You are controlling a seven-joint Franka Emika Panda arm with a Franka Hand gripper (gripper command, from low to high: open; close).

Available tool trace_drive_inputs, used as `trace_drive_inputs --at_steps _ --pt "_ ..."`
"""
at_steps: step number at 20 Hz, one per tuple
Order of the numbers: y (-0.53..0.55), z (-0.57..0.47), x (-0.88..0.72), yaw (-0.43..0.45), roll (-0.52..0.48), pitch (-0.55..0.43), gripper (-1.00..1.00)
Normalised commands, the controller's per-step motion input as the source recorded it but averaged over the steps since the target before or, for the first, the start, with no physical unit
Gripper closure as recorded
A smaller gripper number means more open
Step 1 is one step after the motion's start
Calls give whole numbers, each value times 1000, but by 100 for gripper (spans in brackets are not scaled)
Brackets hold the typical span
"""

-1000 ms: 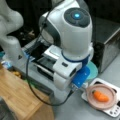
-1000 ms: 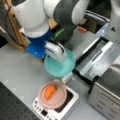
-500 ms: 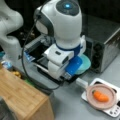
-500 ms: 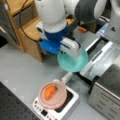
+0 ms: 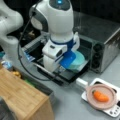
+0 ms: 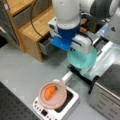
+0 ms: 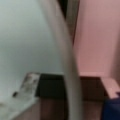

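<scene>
Teal round bowl point(image 6: 82, 58), deep, plain, held edge-on by tool point(image 6: 75, 50).

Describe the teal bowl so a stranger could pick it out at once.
Start at the silver toaster oven and its open door. Over that door, under the gripper, is the teal bowl. It is bare; the pink plate carries a carrot.

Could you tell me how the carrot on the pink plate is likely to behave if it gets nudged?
The carrot looks rounded and tapered, so it would probably roll in a curve. It lies loose on the shallow pink plate, so the rim may barely stop it.
</scene>
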Motion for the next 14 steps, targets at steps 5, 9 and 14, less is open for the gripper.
trace_drive_inputs --at_steps 5,9,14 --pt "189 -221 -521 8 -116 -282 100" --pt "193 -212 -518 -4 -87 -284 100" --pt "157 -148 -343 -13 -22 -244 100"
